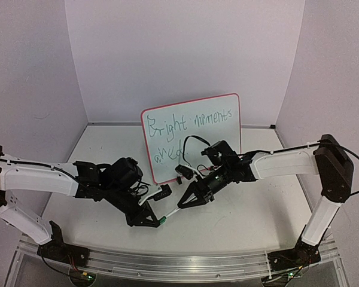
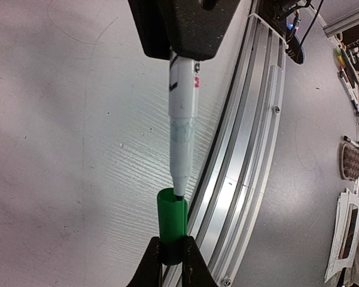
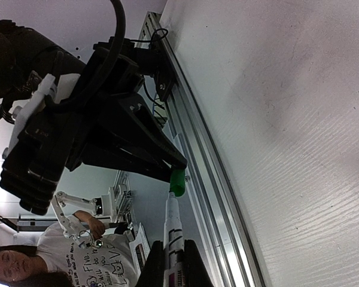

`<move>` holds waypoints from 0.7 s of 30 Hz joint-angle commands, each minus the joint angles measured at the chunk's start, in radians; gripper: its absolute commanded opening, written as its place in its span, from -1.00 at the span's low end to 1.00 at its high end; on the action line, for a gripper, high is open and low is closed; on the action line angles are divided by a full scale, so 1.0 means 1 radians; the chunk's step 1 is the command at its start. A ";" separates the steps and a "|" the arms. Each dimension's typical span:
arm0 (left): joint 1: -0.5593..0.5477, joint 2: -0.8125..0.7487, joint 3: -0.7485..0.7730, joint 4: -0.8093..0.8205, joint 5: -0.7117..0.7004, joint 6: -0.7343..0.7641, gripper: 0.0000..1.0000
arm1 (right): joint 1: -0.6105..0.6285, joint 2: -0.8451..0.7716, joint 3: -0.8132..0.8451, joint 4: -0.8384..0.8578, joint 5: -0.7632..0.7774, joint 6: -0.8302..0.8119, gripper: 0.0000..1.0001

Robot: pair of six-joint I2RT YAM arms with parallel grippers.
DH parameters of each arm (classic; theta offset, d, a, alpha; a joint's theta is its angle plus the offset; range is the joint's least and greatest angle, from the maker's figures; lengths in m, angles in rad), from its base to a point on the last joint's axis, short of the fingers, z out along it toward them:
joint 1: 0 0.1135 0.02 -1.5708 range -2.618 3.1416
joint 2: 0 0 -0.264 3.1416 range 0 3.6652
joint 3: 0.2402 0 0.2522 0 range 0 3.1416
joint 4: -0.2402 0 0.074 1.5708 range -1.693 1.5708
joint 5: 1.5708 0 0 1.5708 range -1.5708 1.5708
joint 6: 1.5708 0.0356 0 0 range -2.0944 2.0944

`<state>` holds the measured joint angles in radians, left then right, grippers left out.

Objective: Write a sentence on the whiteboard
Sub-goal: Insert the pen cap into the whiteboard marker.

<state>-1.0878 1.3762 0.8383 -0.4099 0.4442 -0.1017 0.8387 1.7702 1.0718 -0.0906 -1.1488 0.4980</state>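
Two lines of green writing noted on whiteboard (image 1: 218, 140), propped at rear of desk (image 1: 107, 149); marker (image 2: 181, 101) clamped in right claw (image 3: 172, 251), cap (image 2: 172, 227) in left claw (image 2: 172, 246), tip at cap mouth; only recapping judged left.

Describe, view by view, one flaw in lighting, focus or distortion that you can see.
Top external: a purple cast over the walls, the whiteboard tinted pale green. Left wrist: lens distortion bows the aluminium rail. Right wrist: the left gripper is dark, detail lost.
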 commanded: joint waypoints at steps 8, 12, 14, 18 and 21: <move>-0.004 -0.035 0.002 0.042 0.009 -0.001 -1.00 | 0.004 -0.019 0.024 0.032 0.013 -0.004 -1.00; -0.004 -0.046 -0.005 0.041 0.001 -0.007 -1.00 | 0.004 -0.026 0.013 0.032 0.022 -0.004 -1.00; -0.004 -0.054 -0.011 0.042 -0.002 -0.012 -1.00 | 0.004 -0.033 0.009 0.033 0.026 -0.004 -1.00; -0.004 -0.060 -0.014 0.045 -0.004 -0.018 -1.00 | 0.004 -0.035 0.009 0.031 0.018 -0.004 -1.00; -0.004 -0.057 -0.004 0.048 -0.003 -0.016 -1.00 | 0.004 -0.031 0.007 0.031 0.010 -0.003 -1.00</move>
<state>-1.0878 1.3506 0.8269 -0.3992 0.4423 -0.1116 0.8387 1.7699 1.0718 -0.0765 -1.1385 0.4984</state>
